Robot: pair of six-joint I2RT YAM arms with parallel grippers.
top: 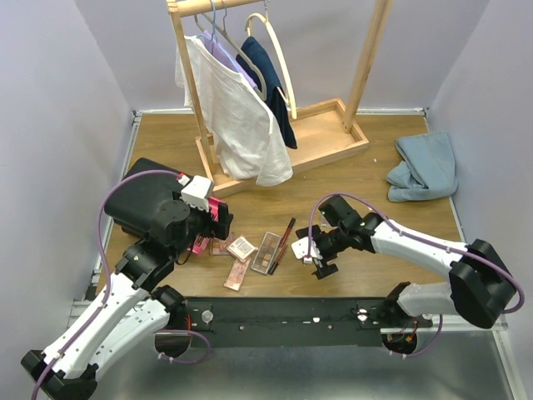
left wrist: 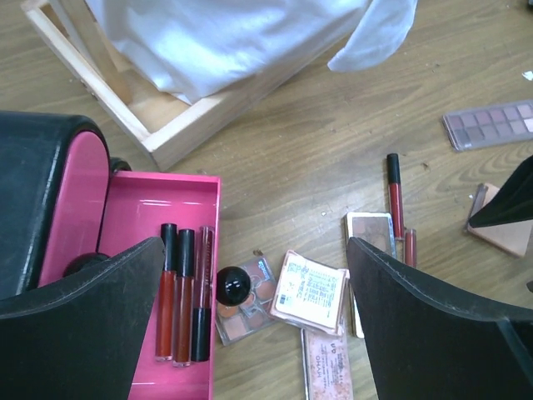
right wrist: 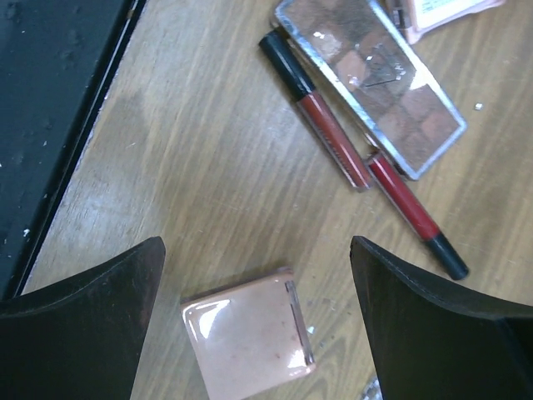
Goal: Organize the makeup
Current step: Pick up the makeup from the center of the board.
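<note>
Left wrist view: three dark-red tubes (left wrist: 185,292) lie side by side in an open pink drawer (left wrist: 158,196), between the spread jaws of the left gripper (left wrist: 254,243) and close to one finger. The jaws hold nothing. Just outside the drawer wall, also between the jaws, a dark round knob on the drawer's front juts out over a small palette (left wrist: 250,310), which touches a square compact (left wrist: 312,292). The drawer juts from a black case (left wrist: 42,192).

Right wrist view: a peach compact (right wrist: 250,337) lies flat on the table between the wide-spread jaws of the right gripper (right wrist: 256,243), touching neither finger. Beyond it lie two red tubes (right wrist: 321,125) beside a brown palette (right wrist: 375,79).

Top view: a clothes rack (top: 275,142) stands behind the makeup, and a blue cloth (top: 425,167) lies far right.
</note>
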